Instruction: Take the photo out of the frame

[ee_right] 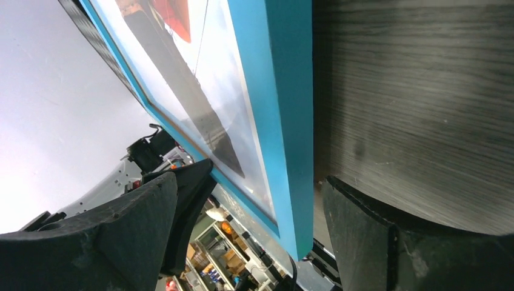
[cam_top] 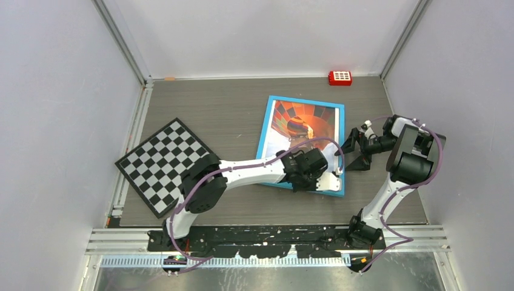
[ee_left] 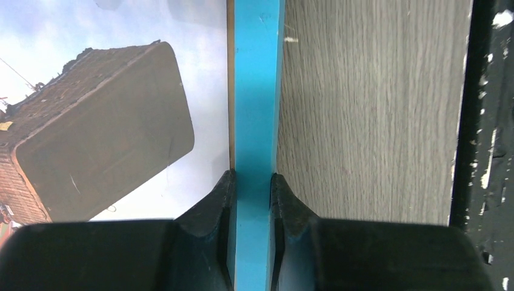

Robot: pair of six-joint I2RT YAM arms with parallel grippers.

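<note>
At frame (cam_top: 265, 130) near corner our L fingers (ee_left: 215, 206) clamp its rim; R fingers (ee_right: 363, 230) gape beside it. Thin grip may slip, bending photo (cam_top: 301, 124).

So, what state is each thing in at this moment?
Blue-bordered rectangular picture frame: face up, gripped.
Hot-air-balloon photo: inside the frame.
Left gripper: jaws shut on the frame.
Right gripper: jaws open, astride the frame's edge.
Black-and-white chequered board: lying flat.
Red rectangular block: lying untouched.
</note>
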